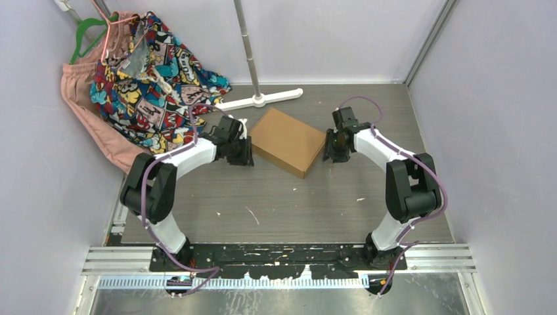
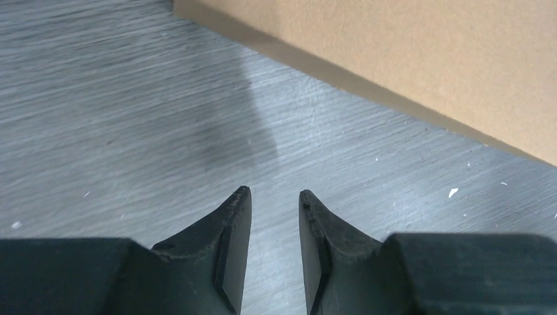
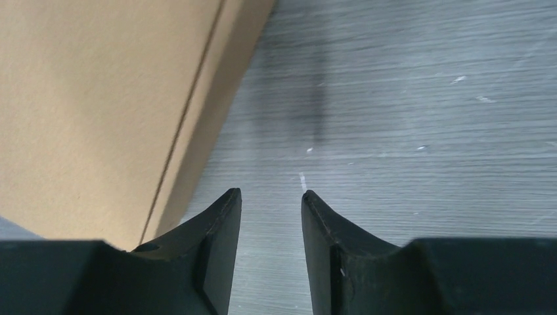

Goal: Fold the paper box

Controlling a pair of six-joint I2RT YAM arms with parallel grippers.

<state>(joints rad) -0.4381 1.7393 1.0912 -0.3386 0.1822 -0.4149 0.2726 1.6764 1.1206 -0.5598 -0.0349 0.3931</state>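
Note:
The paper box [image 1: 288, 141] lies on the grey table as a flat, closed brown cardboard rectangle, turned at an angle. My left gripper [image 1: 245, 155] stands just off its left edge, open, with only bare table between the fingers. The left wrist view has the box's side wall [image 2: 420, 59] across the upper right, beyond my left gripper [image 2: 274, 191]. My right gripper [image 1: 332, 152] stands just off the box's right edge, open and empty. The box [image 3: 98, 111] fills the left of the right wrist view, beside my right gripper [image 3: 270, 192]. Neither gripper touches the box.
A white T-shaped stand base [image 1: 259, 100] with a metal pole rises behind the box. Patterned and pink clothes [image 1: 141, 79] hang on a green hanger at the back left. White walls close in on the table [image 1: 289, 203] on three sides.

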